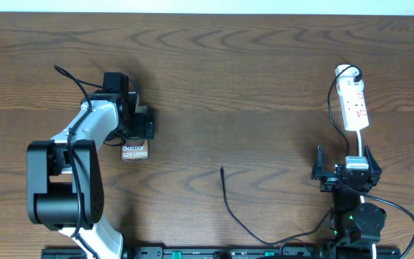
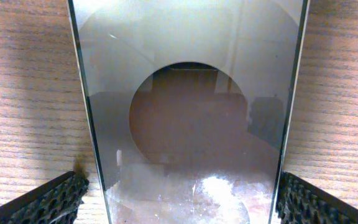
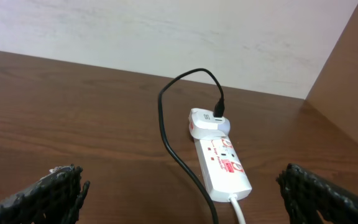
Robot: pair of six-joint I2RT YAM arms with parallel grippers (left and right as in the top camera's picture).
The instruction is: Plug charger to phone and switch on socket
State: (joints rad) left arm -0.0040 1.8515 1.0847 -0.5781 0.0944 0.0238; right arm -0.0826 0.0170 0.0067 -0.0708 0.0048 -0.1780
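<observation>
Lettering in white, "Galaxy S25 Ultra", shows from overhead on the near end of the phone (image 1: 134, 152), which lies flat on the brown wooden table (image 1: 264, 72) at the left, its far part hidden under the left gripper (image 1: 136, 131). The charger (image 1: 228, 208) trails across the table's middle, its free plug tip bare on the wood and well apart from the phone. At the right the white socket (image 1: 354, 104) lies lengthwise with the right gripper (image 1: 343, 161) just short of its near end. The left wrist view shows the phone's (image 2: 191, 112) glossy brownish screen filling the frame, no writing legible, and the left gripper (image 2: 182, 208) spread wide with one black ribbed pad outside each long edge; whether they touch I cannot tell. In the right wrist view the socket (image 3: 225, 165) carries red print too small to read, the charger's (image 3: 166, 124) black cable enters a white adapter (image 3: 207, 121) at its far end, and the right gripper (image 3: 182, 199) stands fully apart, holding nothing.
</observation>
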